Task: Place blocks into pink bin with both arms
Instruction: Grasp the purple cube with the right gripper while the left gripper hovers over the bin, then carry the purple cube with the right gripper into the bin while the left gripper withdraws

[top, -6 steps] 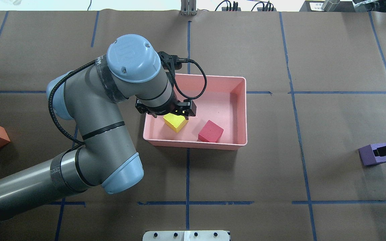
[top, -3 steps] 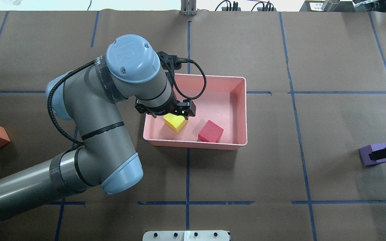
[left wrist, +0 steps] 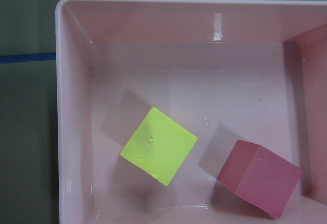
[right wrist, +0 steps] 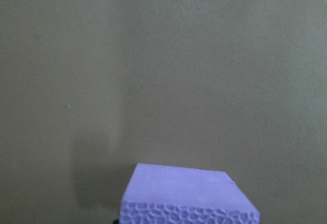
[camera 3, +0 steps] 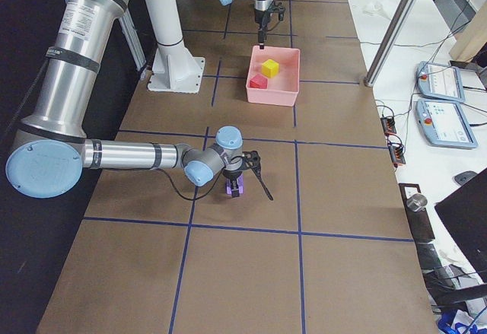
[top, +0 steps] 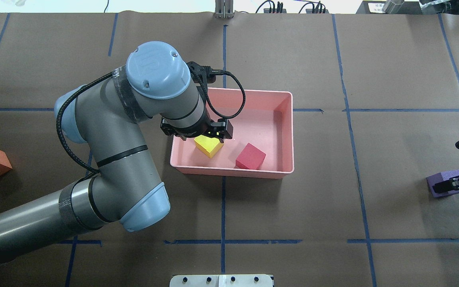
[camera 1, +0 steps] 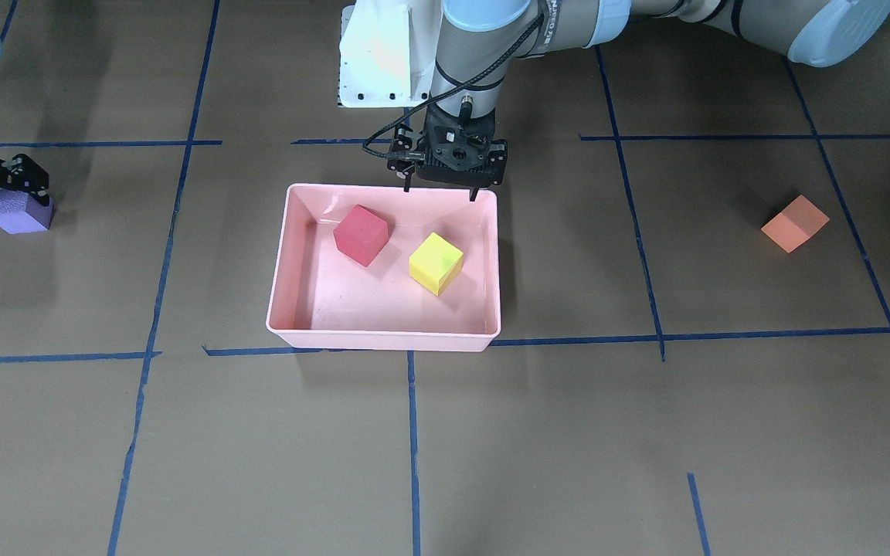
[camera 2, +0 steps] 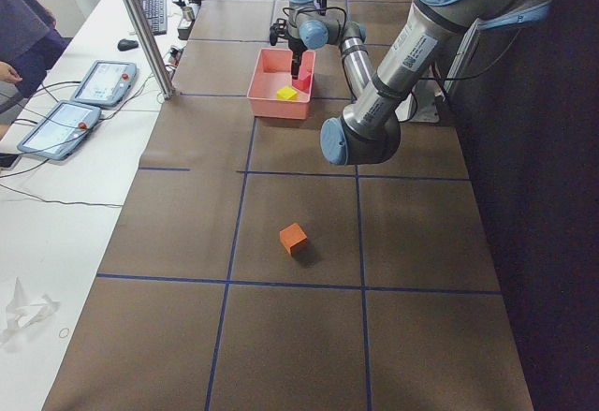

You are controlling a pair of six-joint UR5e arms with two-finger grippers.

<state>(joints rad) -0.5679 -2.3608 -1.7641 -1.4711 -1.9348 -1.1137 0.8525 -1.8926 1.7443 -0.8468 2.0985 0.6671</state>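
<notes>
Left jaws hang spread above the centre pink bin holding yellow-green block and red block; right jaws at right-edge purple block, grip unclear.

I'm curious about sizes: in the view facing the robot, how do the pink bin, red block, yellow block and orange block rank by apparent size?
1. pink bin, clearly largest.
2. red block, yellow block, orange block: all look about alike, so I won't rank them.
</notes>
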